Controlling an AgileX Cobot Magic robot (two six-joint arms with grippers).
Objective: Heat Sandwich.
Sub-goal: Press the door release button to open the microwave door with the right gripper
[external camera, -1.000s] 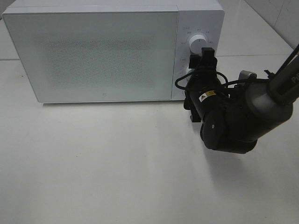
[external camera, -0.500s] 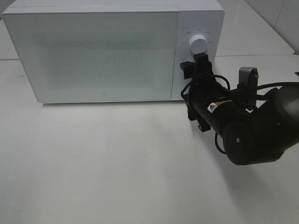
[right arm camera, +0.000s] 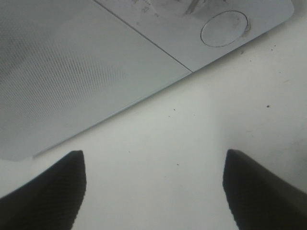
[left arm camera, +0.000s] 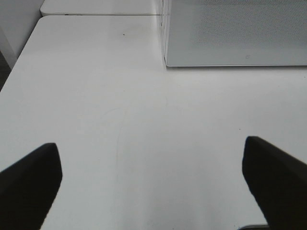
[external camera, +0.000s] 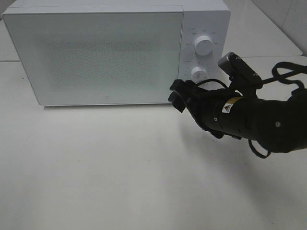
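Note:
The sandwich is out of view. A white microwave (external camera: 96,52) stands at the back of the table with its frosted door shut. My right gripper (external camera: 176,96) hovers open just in front of the door's lower right corner, below the two white dials (external camera: 203,46). In the right wrist view its fingers (right arm camera: 48,191) stand wide apart over bare table, with the door's lower edge (right arm camera: 110,115) just ahead. My left gripper (left arm camera: 153,187) is open over bare table, well short of the microwave's (left arm camera: 235,33) left corner. It does not show in the exterior high view.
The white table (external camera: 120,167) runs wide in front of the microwave. A round button (right arm camera: 224,28) sits at the foot of the control panel. A second table surface (left arm camera: 96,7) butts on behind the left side.
My right arm has swung away from the dials, down and to the left, and its gripper now points at the door's lower right corner. The left gripper has stayed put.

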